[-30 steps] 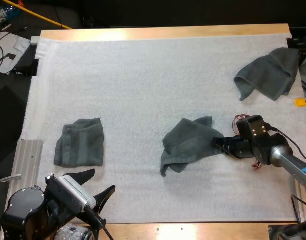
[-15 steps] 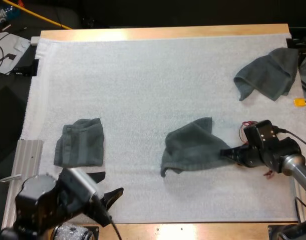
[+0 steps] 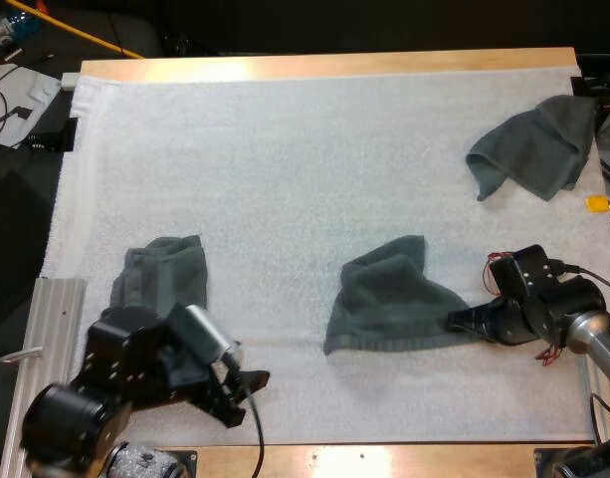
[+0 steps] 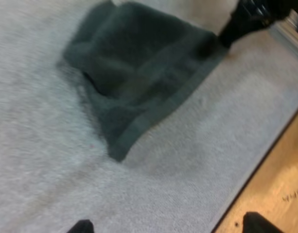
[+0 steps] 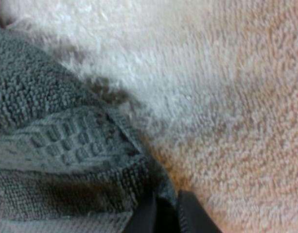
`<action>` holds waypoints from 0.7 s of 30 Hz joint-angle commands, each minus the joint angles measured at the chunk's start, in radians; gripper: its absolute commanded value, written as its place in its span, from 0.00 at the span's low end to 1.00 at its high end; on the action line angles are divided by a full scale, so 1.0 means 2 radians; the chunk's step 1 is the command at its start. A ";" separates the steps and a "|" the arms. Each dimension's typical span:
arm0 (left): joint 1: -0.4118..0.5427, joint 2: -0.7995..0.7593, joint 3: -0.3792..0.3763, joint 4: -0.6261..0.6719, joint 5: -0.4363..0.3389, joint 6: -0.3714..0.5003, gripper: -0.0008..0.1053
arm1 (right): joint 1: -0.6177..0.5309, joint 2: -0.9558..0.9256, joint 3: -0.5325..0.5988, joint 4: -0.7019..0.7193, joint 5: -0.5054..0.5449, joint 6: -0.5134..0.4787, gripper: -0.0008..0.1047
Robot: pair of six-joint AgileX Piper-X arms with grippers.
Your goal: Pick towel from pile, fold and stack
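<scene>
– Left gripper, on the near side and well to the left of the spread towel: fingers apart, nothing between them, pointed toward that towel's near left corner.
– And the folded towel?
– Farther left of the spread towel than that gripper, lying flat on the mat (the stack, one deep by the look of it).
– Right side?
– Right gripper is at the spread towel's right corner, clamped on it. Its wrist view has the hem pinched between both fingertips, low against the mat.
– Beyond?
– Crumpled towel, well beyond the spread towel and to its right, apart from it. That's the pile.
– Step?
– My reading: pick done, laying-out in hand. The spread towel is only half flat, its left part bunched and doubled over itself.
– Next move?
– Probably the left gripper has to close in on the near left corner, come down and pinch it. Then both pull apart to flatten before any fold. Risk: an uneven pull could slip the hem out of the right pinch.
</scene>
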 commanded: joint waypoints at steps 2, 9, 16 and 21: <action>-0.051 0.048 0.003 -0.044 0.006 -0.016 0.57 | -0.003 -0.007 0.000 0.025 0.008 -0.010 0.01; -0.133 0.142 0.000 -0.119 -0.026 -0.064 0.57 | -0.003 -0.011 0.000 0.028 0.006 -0.009 0.01; -0.165 0.223 0.001 -0.166 -0.043 -0.092 0.57 | -0.001 -0.013 -0.001 0.026 0.002 -0.009 0.01; -0.163 0.298 0.002 -0.197 -0.042 -0.092 0.57 | -0.001 -0.014 -0.001 0.026 0.002 -0.011 0.01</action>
